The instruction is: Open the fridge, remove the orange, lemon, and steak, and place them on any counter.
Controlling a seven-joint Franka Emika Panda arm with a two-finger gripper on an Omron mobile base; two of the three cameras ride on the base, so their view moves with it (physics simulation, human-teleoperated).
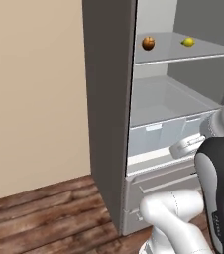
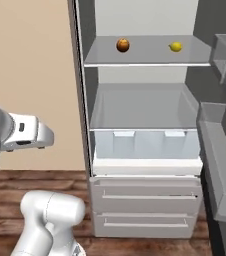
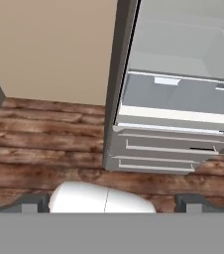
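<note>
A plain beige wall (image 1: 34, 89) meets a dark brown plank floor (image 1: 44, 218), evenly lit, with no shadows.

Inside the open fridge (image 2: 145, 150), the upper shelf (image 2: 145, 52) carries the orange (image 2: 123, 45) toward its left and the lemon (image 2: 175, 47) well apart toward its right, while the shelf below (image 2: 140, 112) looks bare.
</note>
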